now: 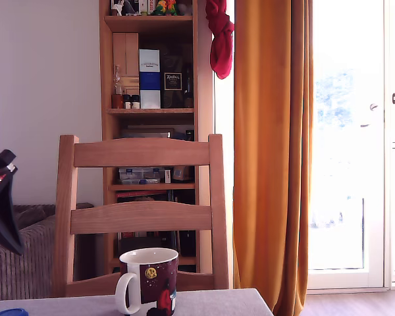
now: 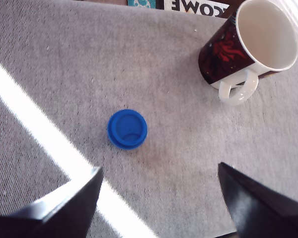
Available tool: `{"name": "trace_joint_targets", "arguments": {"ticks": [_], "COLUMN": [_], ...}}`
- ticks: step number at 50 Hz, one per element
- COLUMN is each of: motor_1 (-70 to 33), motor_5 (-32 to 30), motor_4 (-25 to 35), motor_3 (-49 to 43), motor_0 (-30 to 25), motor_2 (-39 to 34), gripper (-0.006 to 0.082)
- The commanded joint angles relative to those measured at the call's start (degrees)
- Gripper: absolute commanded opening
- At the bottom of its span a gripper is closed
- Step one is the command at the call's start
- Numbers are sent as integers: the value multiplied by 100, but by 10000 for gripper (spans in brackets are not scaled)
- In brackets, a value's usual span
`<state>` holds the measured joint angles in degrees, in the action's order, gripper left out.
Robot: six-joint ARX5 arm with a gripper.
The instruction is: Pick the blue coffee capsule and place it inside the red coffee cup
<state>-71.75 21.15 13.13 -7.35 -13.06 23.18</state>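
Observation:
The blue coffee capsule [image 2: 127,129] stands on the grey tablecloth, seen from above in the wrist view; a sliver of it [image 1: 11,312] shows at the exterior view's lower left corner. The red coffee cup [image 2: 251,47] stands upright with its white handle and empty white inside; in the exterior view the cup [image 1: 148,279] stands near the table's far edge. My gripper [image 2: 159,198] hovers above the cloth, open, with its two black fingers [image 2: 64,208] wide apart and the capsule a little ahead of them. Nothing is held. Part of the arm [image 1: 1,201] shows at the exterior view's left edge.
A wooden chair [image 1: 141,217] stands behind the table [image 1: 210,304]. Behind it are a bookshelf [image 1: 151,99] and an orange curtain [image 1: 273,151]. A bright strip of sunlight [image 2: 35,129] crosses the cloth beside the capsule.

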Motion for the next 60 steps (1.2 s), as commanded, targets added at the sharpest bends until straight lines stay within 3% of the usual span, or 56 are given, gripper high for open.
{"name": "trace_joint_targets", "arguments": {"ticks": [1,32,38,60], "motor_1": [-149,-177,-177,-850], "motor_5": [-109,105,-153,-214], "motor_4": [-11,39,415,120], "motor_3": [-15,-203,-164,-212], "motor_0": [-39,-55,-55,-55], "motor_2": [61,170,170,511], "gripper": [798,795,795,795]}}
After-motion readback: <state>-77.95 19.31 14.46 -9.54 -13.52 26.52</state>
